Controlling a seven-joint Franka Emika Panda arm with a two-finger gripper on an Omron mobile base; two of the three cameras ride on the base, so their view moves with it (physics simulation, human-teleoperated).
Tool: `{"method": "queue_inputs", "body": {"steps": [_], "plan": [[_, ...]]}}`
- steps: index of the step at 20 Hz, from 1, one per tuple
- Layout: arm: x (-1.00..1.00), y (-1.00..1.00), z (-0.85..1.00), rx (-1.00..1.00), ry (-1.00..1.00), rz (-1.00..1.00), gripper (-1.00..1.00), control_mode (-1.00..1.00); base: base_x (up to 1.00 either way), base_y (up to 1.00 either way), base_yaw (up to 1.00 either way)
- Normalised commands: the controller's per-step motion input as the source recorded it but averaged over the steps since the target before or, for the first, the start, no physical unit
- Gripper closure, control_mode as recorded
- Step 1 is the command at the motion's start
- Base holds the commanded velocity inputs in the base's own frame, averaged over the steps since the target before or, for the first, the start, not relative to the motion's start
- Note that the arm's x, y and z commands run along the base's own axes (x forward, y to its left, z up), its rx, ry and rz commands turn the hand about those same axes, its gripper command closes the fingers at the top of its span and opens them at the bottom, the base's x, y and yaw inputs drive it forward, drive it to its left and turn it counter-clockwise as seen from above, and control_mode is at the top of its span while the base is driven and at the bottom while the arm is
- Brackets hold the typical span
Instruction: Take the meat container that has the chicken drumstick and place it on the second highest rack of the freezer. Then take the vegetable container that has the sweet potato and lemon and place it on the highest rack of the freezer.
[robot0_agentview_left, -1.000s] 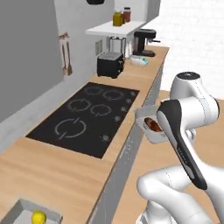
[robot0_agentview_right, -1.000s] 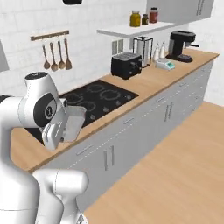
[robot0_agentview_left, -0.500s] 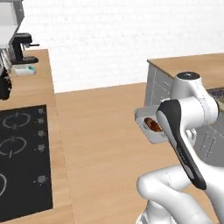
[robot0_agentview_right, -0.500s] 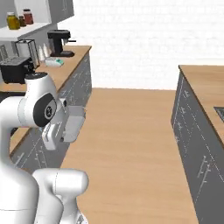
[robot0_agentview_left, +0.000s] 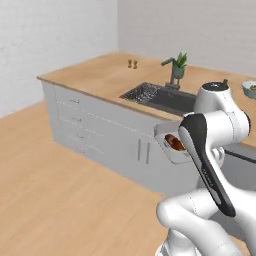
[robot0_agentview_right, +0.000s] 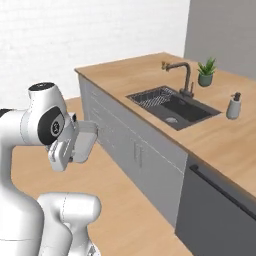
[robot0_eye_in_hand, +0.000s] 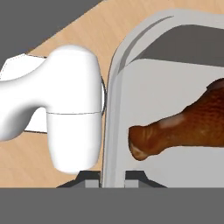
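Container (robot0_eye_in_hand: 114, 127): smooth matt light-grey plastic, rounded rim. Drumstick (robot0_eye_in_hand: 183, 129): reddish-brown, glossy in patches, paler at the knuckle end. Counter (robot0_agentview_right: 131, 75): light wood with fine grain, satin finish. Cabinet fronts (robot0_agentview_left: 100, 127): flat matt grey with thin metal bar handles. Sink (robot0_agentview_right: 172, 106): dark, speckled basin, matt. Tap (robot0_agentview_right: 186, 76): dark brushed metal. Soap dispenser (robot0_agentview_right: 232, 106): smooth pale grey body, dark top. Floor (robot0_agentview_left: 55, 190): light wood planks, low sheen. Wall (robot0_agentview_right: 75, 35): white, faintly brick-textured, matt. Plant pot (robot0_agentview_right: 205, 80): smooth dark green.
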Motion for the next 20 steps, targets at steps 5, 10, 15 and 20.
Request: {"method": "queue_inputs", "body": {"steps": [5,10,15,20], "plan": [[0.0,0.0,0.0,0.0,0.0,0.0,1.0,1.0,0.0,0.04,-0.99],[0.0,0.0,0.0,0.0,0.0,0.0,1.0,1.0,0.0,0.12,-0.96],[0.0,0.0,0.0,0.0,0.0,0.0,1.0,1.0,0.0,0.16,-0.95],[0.0,0.0,0.0,0.0,0.0,0.0,1.0,1.0,0.0,0.2,-0.94]]}}
